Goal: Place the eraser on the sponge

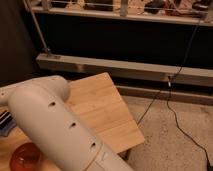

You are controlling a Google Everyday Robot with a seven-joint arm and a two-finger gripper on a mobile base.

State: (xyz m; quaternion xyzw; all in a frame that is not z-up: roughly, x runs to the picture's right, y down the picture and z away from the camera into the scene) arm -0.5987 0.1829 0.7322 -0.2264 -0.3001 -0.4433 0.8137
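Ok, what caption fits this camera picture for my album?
Big white robot arm looms over a light wooden table with a round red bowl; its gripper is mostly out of view.

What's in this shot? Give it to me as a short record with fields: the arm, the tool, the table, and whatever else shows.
arm: large white link across the lower left, in front of the table
tool: dark gripper, partly in view at the left edge
table: light wooden top, lower left
bowl: red, bottom left on the table, partly hidden by the arm
eraser: cannot tell
sponge: cannot tell
cable: black, trailing over the speckled floor on the right
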